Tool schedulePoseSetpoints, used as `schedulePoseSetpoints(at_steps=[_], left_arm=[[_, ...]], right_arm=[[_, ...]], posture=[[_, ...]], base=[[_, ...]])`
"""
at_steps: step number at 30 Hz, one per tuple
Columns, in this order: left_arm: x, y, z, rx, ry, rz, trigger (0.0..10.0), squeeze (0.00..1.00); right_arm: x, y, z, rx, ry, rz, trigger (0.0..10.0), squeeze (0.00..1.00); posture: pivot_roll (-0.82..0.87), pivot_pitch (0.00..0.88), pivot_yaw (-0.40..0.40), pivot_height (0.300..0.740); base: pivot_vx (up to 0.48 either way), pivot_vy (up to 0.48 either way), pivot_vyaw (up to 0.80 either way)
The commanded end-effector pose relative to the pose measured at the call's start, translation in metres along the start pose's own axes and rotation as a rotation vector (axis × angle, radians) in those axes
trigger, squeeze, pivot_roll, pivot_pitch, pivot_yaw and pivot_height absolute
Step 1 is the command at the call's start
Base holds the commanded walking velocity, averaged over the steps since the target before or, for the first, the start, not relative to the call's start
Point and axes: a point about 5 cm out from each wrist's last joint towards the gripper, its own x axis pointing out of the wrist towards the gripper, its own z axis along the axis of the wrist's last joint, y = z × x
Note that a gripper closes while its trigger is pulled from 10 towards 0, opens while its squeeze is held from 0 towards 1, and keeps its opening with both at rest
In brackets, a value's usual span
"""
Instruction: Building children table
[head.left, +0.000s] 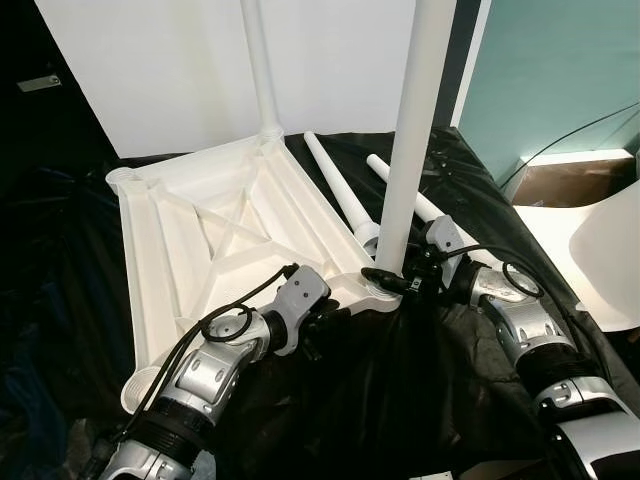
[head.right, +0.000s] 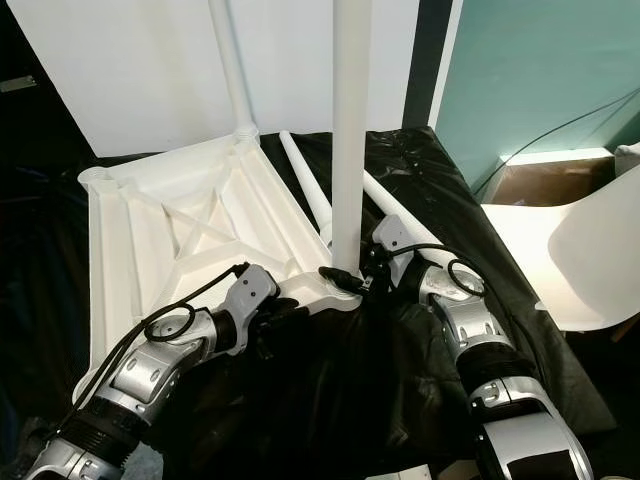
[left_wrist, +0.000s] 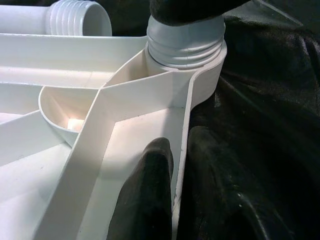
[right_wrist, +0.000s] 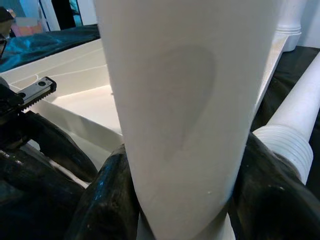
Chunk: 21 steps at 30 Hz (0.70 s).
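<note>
The white table top (head.left: 220, 230) lies upside down on a black cloth. One white leg (head.left: 262, 70) stands screwed into its far corner. A second leg (head.left: 415, 130) stands upright in the near right corner socket, its threaded end (left_wrist: 185, 47) showing at the socket's mouth. My right gripper (head.left: 390, 280) is shut around this leg just above the socket, with black fingers (right_wrist: 110, 200) on either side of it. My left gripper (head.left: 322, 308) is shut on the table top's near rim beside that corner, one finger (left_wrist: 147, 200) lying inside the rim.
Two loose legs (head.left: 335, 185) (head.left: 410, 195) lie on the cloth to the right of the table top. A white panel (head.left: 180, 70) leans behind. A white chair (head.left: 610, 250) and a cardboard box (head.left: 570, 180) stand at the right.
</note>
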Motion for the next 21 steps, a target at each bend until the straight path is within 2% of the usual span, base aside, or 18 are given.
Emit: schedulePoseSetpoints(at_steps=[1,2,3,5,7,14,15,16,17,18,19,20,21], left_arm=[[-0.001,-0.009,-0.023,-0.059,0.081,-0.056,10.0,0.0],[-0.001,-0.01,-0.023,-0.059,0.082,-0.055,10.0,0.0],[-0.001,-0.01,-0.023,-0.059,0.082,-0.055,10.0,0.0],[-0.002,-0.009,-0.022,-0.061,0.08,-0.049,10.0,0.0],[-0.003,-0.008,-0.022,-0.062,0.079,-0.042,10.0,0.0],[-0.003,-0.01,-0.024,-0.061,0.085,-0.045,10.0,0.0],[-0.003,-0.01,-0.024,-0.062,0.086,-0.047,10.0,0.0],[-0.003,-0.01,-0.024,-0.062,0.086,-0.047,10.0,0.0],[-0.002,-0.011,-0.024,-0.062,0.085,-0.049,10.0,0.0],[-0.002,-0.011,-0.024,-0.062,0.084,-0.051,10.0,0.0],[-0.001,-0.011,-0.023,-0.062,0.084,-0.052,10.0,0.0],[-0.002,-0.01,-0.023,-0.063,0.083,-0.048,10.0,0.0],[-0.002,-0.01,-0.023,-0.063,0.083,-0.048,10.0,0.0]], right_arm=[[-0.001,0.014,-0.017,0.068,0.029,-0.014,0.0,0.0],[0.002,0.02,-0.019,0.096,-0.011,-0.11,0.0,0.0],[0.002,0.02,-0.019,0.096,-0.011,-0.11,0.0,0.0],[0.003,0.031,-0.024,0.137,-0.07,-0.358,0.0,0.0],[0.0,0.039,-0.028,0.163,-0.088,-0.521,0.0,0.0],[0.0,0.043,-0.03,0.195,-0.09,-0.68,0.0,0.0],[0.003,0.042,-0.028,0.193,-0.089,-0.681,5.0,0.0],[0.003,0.042,-0.028,0.193,-0.089,-0.681,5.0,0.0],[0.005,0.042,-0.026,0.189,-0.091,-0.658,10.0,0.0],[0.007,0.043,-0.024,0.183,-0.099,-0.619,10.0,0.0],[0.007,0.045,-0.022,0.179,-0.106,-0.592,10.0,1.0],[0.008,0.047,-0.017,0.186,-0.142,-0.486,10.0,1.0],[0.008,0.047,-0.017,0.186,-0.142,-0.486,10.0,1.0]], posture=[[0.05,0.0,0.018,0.74],[0.06,0.0,0.017,0.74],[0.06,0.0,0.017,0.74],[0.07,0.0,0.014,0.74],[0.07,0.0,0.012,0.74],[0.07,0.0,0.012,0.74],[0.07,0.0,0.013,0.74],[0.07,0.0,0.013,0.74],[0.07,0.0,0.013,0.74],[0.07,0.0,0.011,0.74],[0.07,0.0,0.011,0.74],[0.07,0.0,0.01,0.74],[0.07,0.0,0.01,0.74]], base=[[0.0,0.0,0.0],[0.0,0.0,0.0],[0.0,0.0,0.0],[0.0,0.0,0.0],[0.0,0.0,0.0],[0.0,0.0,0.0],[0.0,0.0,0.0],[0.0,0.0,0.0],[0.0,0.0,0.0],[0.0,0.0,0.0],[0.0,0.0,0.0],[0.0,0.0,0.0],[0.0,0.0,0.0]])
